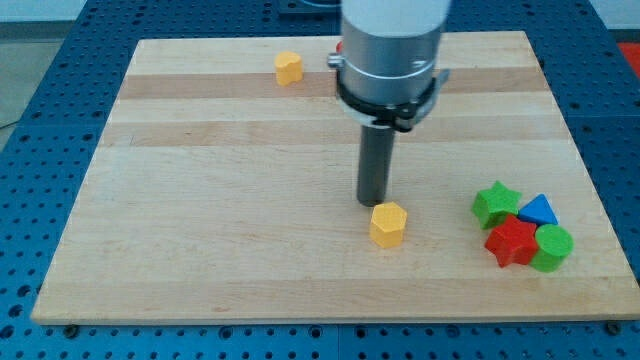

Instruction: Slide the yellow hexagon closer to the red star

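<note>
The yellow hexagon (388, 223) lies on the wooden board, right of centre and toward the view's bottom. My tip (372, 204) rests just above and slightly left of it, touching or nearly touching its upper-left edge. The red star (511, 240) lies at the view's right, well to the right of the hexagon, packed in a cluster of blocks.
A green star (495, 202), a blue triangle (539, 211) and a green round block (552, 247) crowd around the red star. Another yellow block (289, 68) sits near the board's top edge. The board's edges (330, 318) border blue perforated table.
</note>
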